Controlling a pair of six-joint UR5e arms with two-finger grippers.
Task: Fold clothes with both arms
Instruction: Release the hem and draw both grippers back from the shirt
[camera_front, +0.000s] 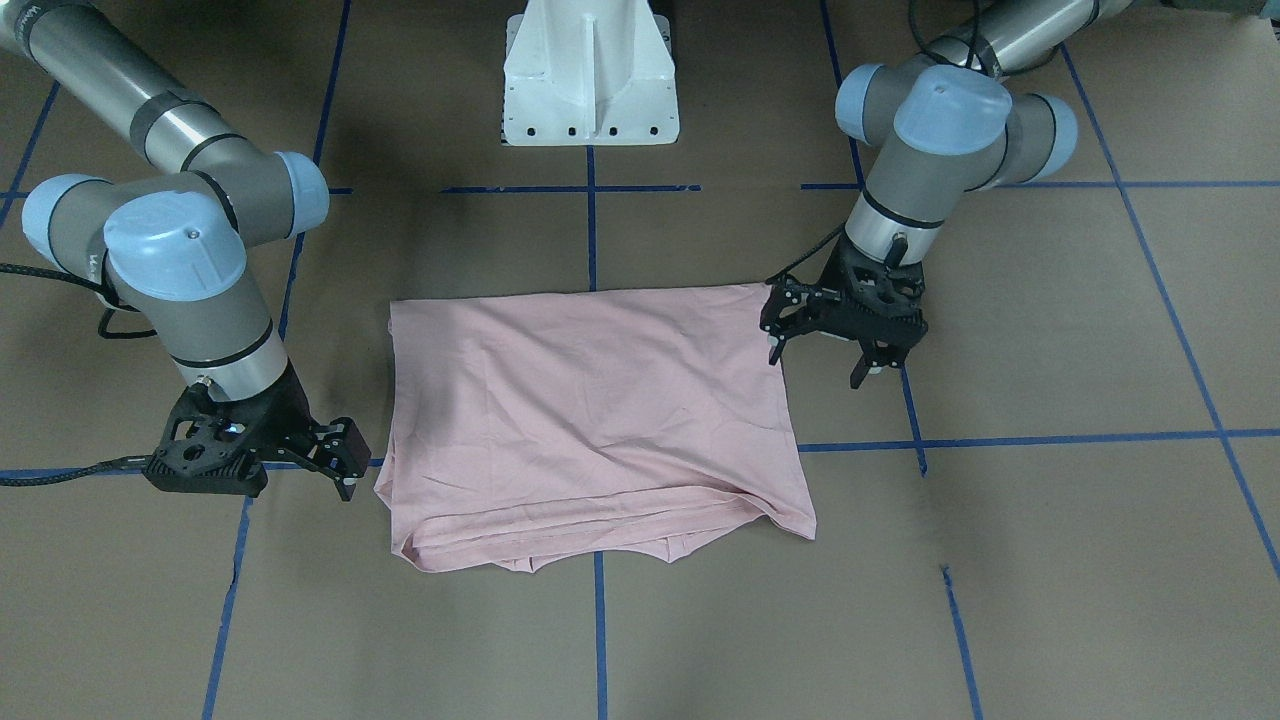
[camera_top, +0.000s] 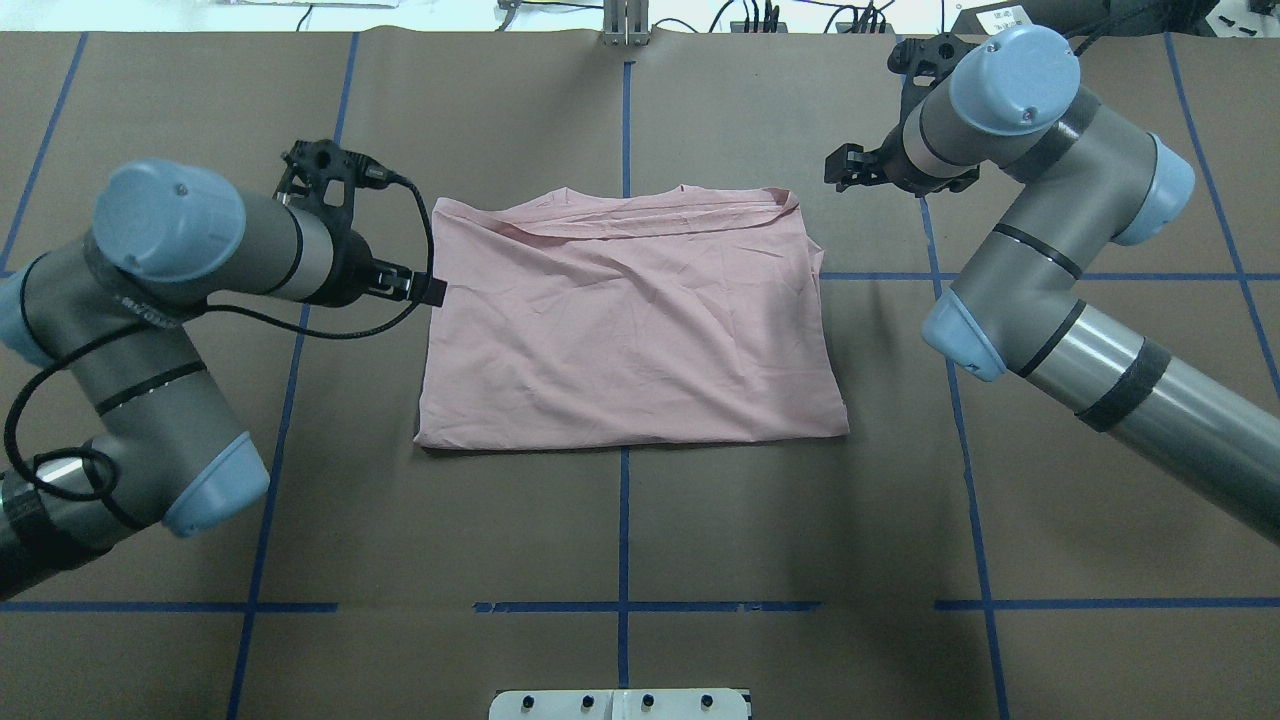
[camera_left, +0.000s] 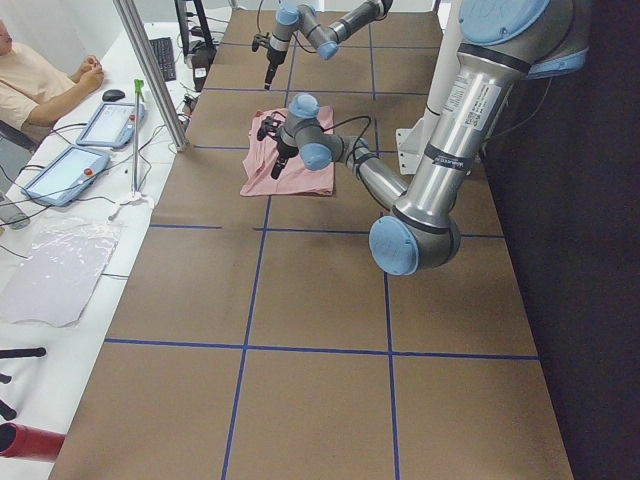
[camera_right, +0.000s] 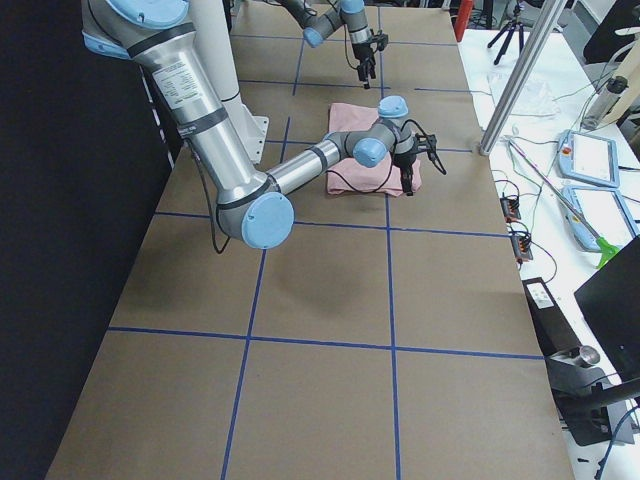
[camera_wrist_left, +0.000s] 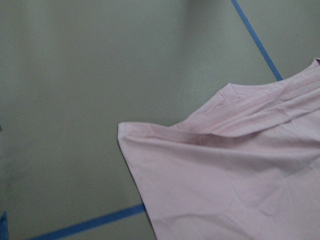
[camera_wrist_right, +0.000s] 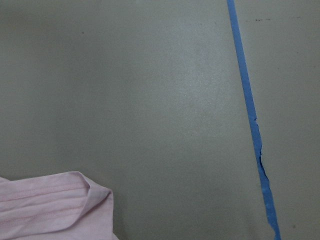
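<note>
The pale pink T-shirt lies folded into a flat rectangle in the middle of the table, plain side up, with its stacked hems along the edge far from the robot. It also shows in the overhead view. My left gripper is open and empty. It hovers just beside the shirt's edge nearer the corner far from the robot. My right gripper looks open and empty, just off the opposite edge near the far corner. The left wrist view shows a layered shirt corner. The right wrist view shows a small corner.
The white pedestal stands at the robot's side of the table. Blue tape lines grid the brown table cover. An operator sits beyond the table's far long edge, beside tablets and a metal post.
</note>
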